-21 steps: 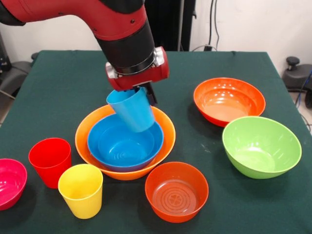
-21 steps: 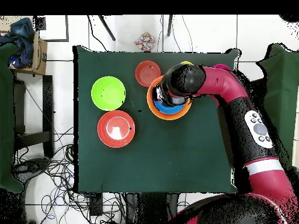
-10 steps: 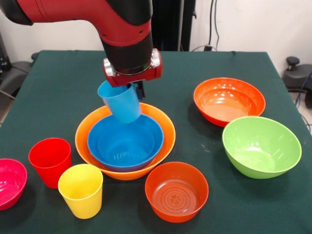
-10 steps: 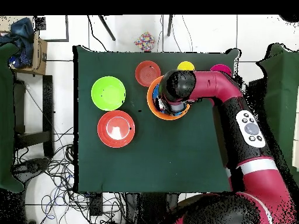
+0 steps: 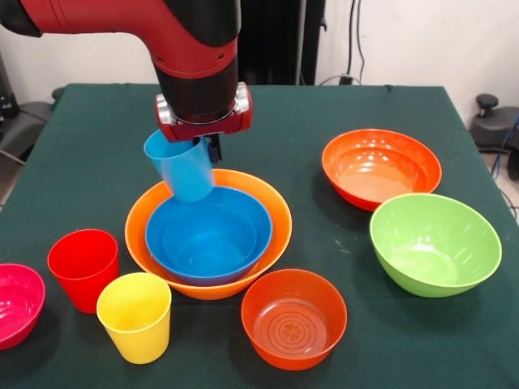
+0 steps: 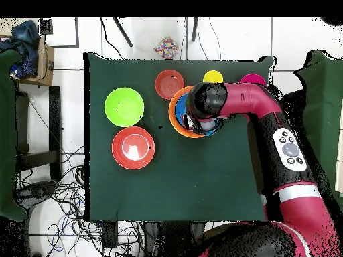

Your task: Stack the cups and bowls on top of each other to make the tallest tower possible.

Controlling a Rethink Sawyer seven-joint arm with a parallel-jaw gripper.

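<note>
My gripper (image 5: 197,149) is shut on the rim of the light blue cup (image 5: 180,168), which hangs tilted with its base over the far left rim of the tower. The tower is the pale orange bowl (image 5: 280,220) with the blue bowl (image 5: 209,237) nested inside it. The red cup (image 5: 83,268) and the yellow cup (image 5: 135,316) stand upright at the front left. In the overhead view the arm's wrist (image 6: 205,102) covers the held cup and most of the pale orange bowl (image 6: 175,118).
A magenta bowl (image 5: 16,304) sits at the left edge. A small red-orange bowl (image 5: 293,318) lies in front of the tower. A wide red-orange bowl (image 5: 381,167) and a lime green bowl (image 5: 435,244) rest on the right. The green cloth covers the table (image 5: 105,138).
The gripper has carried the light blue cup leftward and slightly up in the front view, from over the blue bowl's back toward the orange bowl's far left rim. Nothing else moved.
</note>
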